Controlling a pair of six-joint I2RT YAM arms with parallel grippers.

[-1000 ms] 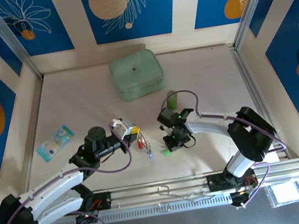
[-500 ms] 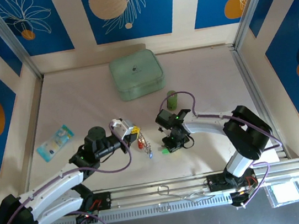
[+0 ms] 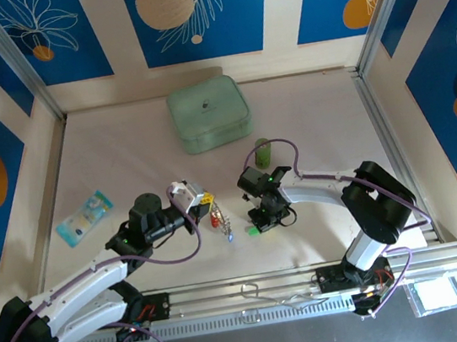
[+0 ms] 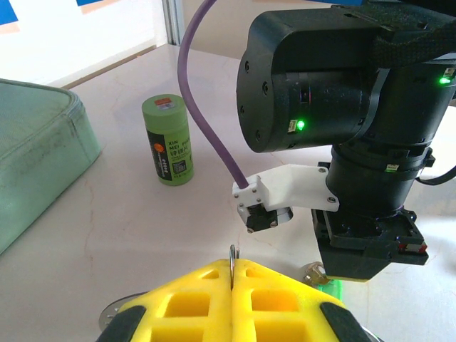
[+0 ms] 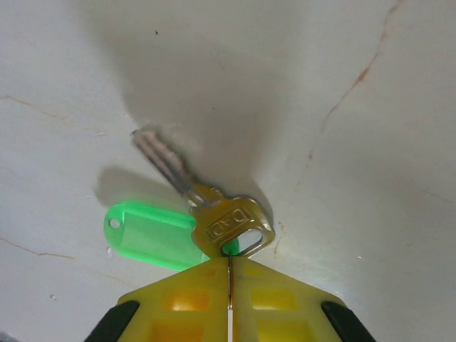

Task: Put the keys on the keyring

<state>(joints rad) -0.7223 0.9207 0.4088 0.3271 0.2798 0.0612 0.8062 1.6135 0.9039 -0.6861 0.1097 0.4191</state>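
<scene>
Pinching the keyring [image 4: 232, 254] in shut jaws, the left gripper [image 4: 233, 281] faces the right gripper [image 5: 229, 274], closed on the green key [image 5: 228, 226] just over the table [image 5: 356, 85]. Next, that key likely needs lifting and threading onto the ring.

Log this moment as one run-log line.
left gripper: shut on keyring | right gripper: shut, tips at green key head | green key: held just off table, not on keyring
</scene>
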